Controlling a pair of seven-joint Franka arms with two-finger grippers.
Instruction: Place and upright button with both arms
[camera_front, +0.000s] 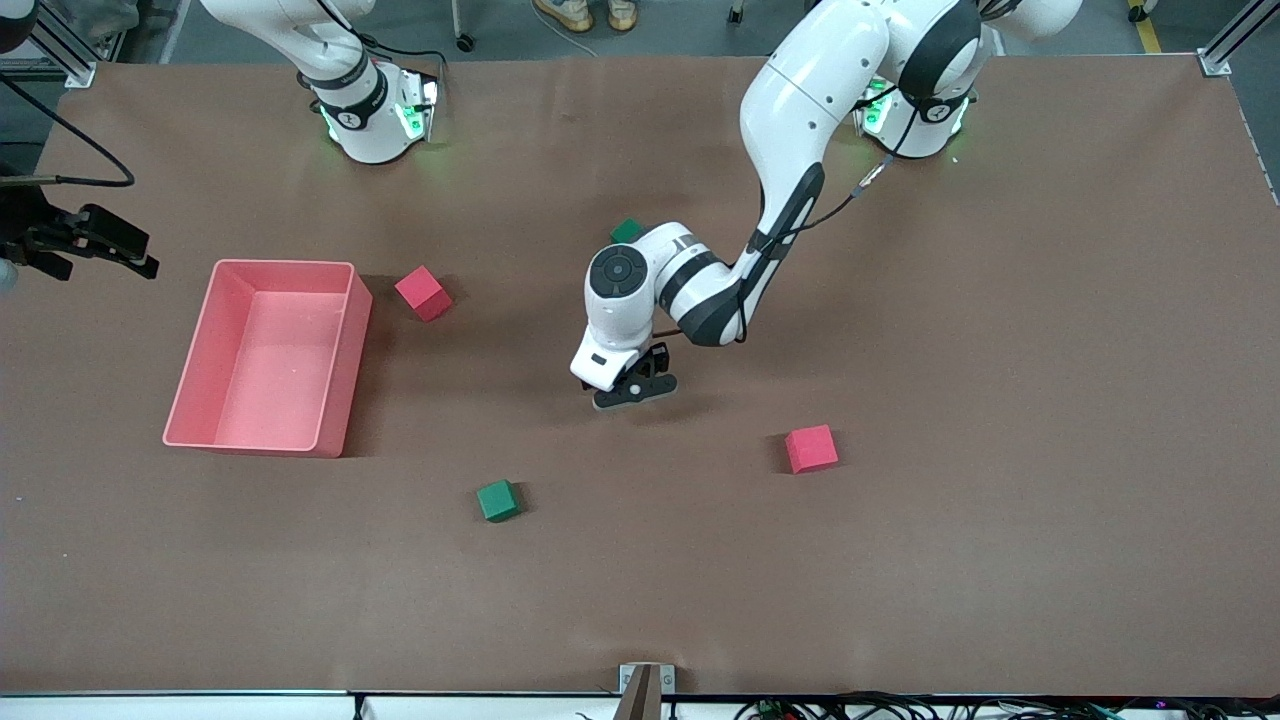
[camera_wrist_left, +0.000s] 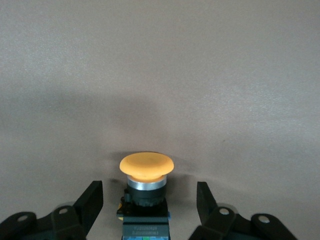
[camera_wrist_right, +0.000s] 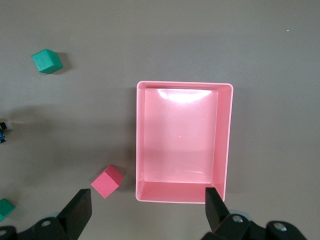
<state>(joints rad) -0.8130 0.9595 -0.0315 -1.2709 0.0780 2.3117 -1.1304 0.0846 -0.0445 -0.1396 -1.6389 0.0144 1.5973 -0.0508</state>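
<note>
Right now the button (camera_wrist_left: 146, 186) stands between the left tool's (camera_wrist_left: 150, 210) spread fingers (camera_wrist_left: 89, 202).

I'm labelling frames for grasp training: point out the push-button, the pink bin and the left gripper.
push-button (camera_wrist_left: 146, 166): left wrist view, on its orange cap.
pink bin (camera_front: 345, 342): front view, on its side wall.
left gripper (camera_wrist_left: 149, 202): left wrist view, midway between its fingers.

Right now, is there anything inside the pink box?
No, the pink box shows only its bare floor, seen from straight above.
</note>
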